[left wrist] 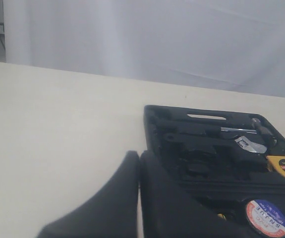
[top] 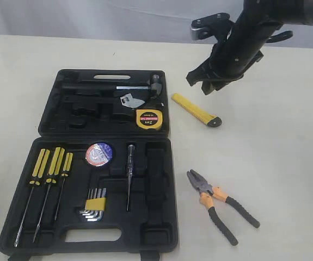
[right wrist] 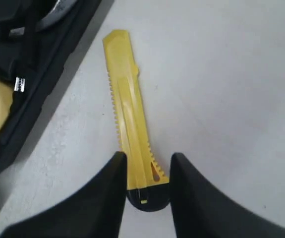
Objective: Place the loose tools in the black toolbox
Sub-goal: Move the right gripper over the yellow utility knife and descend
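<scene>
The black toolbox [top: 156, 179] lies open on the left of the table. In its lid half sits the yellow-black tape measure [top: 148, 118], and the labelled tape roll [top: 99, 153] rests in its lower half. Right of the box, the yellow utility knife [top: 196, 110] lies flat on the table. The orange-black pliers [top: 219, 204] lie further forward. My right gripper [top: 210, 86] hangs above the knife, open; in the right wrist view the knife's [right wrist: 132, 124] black end shows between the spread fingers of the gripper [right wrist: 148, 161]. My left gripper [left wrist: 139, 163] is shut and empty beside the toolbox [left wrist: 201, 148].
Yellow-handled screwdrivers [top: 47, 168], hex keys [top: 94, 206], a tester screwdriver [top: 129, 174] and a hammer [top: 140, 84] sit in the toolbox slots. Bare table surrounds the knife and pliers. A white curtain closes off the far side.
</scene>
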Robot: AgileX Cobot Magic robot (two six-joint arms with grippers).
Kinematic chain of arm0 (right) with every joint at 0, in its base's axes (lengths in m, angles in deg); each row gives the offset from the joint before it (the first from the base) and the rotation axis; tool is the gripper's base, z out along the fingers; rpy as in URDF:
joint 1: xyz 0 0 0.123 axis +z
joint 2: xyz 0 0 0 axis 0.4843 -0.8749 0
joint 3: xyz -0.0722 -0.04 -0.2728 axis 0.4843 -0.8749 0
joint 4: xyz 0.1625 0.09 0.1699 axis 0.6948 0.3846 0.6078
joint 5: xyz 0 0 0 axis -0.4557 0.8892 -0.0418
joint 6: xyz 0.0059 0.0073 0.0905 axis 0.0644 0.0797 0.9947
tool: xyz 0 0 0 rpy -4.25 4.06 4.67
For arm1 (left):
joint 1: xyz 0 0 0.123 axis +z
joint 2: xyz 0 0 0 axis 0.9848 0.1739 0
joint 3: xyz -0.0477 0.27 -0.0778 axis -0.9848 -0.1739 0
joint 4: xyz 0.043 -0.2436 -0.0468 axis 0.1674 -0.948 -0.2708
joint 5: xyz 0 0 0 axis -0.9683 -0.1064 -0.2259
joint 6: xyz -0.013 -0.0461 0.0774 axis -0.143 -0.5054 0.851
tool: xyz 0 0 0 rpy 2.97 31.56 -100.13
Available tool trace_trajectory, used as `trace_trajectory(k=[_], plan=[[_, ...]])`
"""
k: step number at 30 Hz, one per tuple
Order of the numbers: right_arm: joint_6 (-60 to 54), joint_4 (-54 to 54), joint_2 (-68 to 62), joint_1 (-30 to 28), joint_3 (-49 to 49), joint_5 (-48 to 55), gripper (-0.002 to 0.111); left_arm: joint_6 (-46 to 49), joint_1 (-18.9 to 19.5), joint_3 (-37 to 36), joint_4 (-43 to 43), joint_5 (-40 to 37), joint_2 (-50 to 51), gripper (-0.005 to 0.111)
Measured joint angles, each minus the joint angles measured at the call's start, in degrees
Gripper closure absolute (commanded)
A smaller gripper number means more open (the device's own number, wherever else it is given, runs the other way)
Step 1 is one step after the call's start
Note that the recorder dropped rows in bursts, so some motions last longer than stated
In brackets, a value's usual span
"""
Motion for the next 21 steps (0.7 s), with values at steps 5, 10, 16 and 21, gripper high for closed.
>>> trace_trajectory(k=[5, 10, 16, 21], plan=[[0.0, 0.22, 0.0, 0.0, 0.0, -0.4, 0.078, 0.0, 0.0, 0.0, 0.0, 0.0, 0.0, 0.107], [0.0, 0.22, 0.0, 0.0, 0.0, -1.47, 0.078, 0.0, 0.0, 0.0, 0.0, 0.0, 0.0, 0.107], [0.0, 0.6, 0.0, 0.0, 0.0, -6.87, 0.078, 0.0, 0.0, 0.0, 0.0, 0.0, 0.0, 0.107], [1.17, 1.23, 0.0, 0.0, 0.0, -8.74, 0.078, 0.0, 0.0, 0.0, 0.0, 0.0, 0.0, 0.107]])
